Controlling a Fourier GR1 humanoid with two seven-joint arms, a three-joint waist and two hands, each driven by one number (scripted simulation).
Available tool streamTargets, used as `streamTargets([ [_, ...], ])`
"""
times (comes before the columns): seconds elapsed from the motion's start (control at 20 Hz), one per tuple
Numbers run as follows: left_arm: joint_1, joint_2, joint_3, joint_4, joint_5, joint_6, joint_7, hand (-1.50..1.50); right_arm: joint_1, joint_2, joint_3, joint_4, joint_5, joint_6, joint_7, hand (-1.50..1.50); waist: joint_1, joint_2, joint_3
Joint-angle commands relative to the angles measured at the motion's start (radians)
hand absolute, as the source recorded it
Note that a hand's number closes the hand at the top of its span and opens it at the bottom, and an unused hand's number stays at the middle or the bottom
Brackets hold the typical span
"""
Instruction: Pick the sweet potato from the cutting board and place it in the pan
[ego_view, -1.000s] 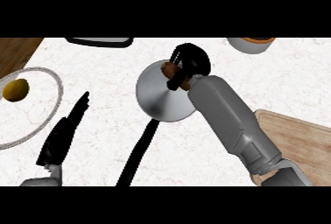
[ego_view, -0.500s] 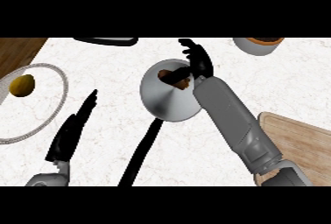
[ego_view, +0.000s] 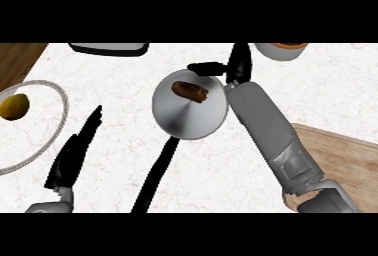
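The brown sweet potato (ego_view: 190, 91) lies inside the grey pan (ego_view: 189, 111), near its far rim. The pan's black handle (ego_view: 156, 172) runs toward the lower edge. My right hand (ego_view: 235, 66) is beyond the pan's far right rim, fingers straight and thumb spread left, open, with a gap between it and the sweet potato. The wooden cutting board (ego_view: 343, 161) sits at the lower right, partly behind my right forearm. At the lower left my left hand (ego_view: 74, 152) rests open with fingers pointing up.
A white plate (ego_view: 49, 135) at the left edge carries a yellow fruit (ego_view: 14, 106). A dark object (ego_view: 109, 48) sits at the far left and a bowl (ego_view: 281, 50) at the far right. Wood surface (ego_view: 16, 59) shows at the upper left corner.
My right hand has let go of the sweet potato, which now lies in the pan. The hand has opened and lifted away past the far rim. The left hand has not moved.
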Motion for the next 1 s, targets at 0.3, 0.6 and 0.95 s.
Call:
streamTargets([
  [0.3,0.079,0.022,0.050,-0.028,0.016,0.004,-0.006,0.00,0.136,-0.089,-0.124,-0.062,-0.084,0.017,-0.234,-1.50,-0.085,-0.024,-0.001],
  [0.6,0.095,0.047,0.103,-0.015,0.064,-0.028,-0.026,0.00,0.358,-0.182,-0.100,-0.204,-0.083,0.137,-0.310,-1.50,-0.100,-0.028,-0.001],
  [0.95,0.078,0.010,0.082,-0.018,0.033,0.000,-0.011,0.00,0.538,-0.322,-0.101,-0.488,-0.112,0.285,-0.176,-1.50,-0.102,-0.029,-0.001],
])
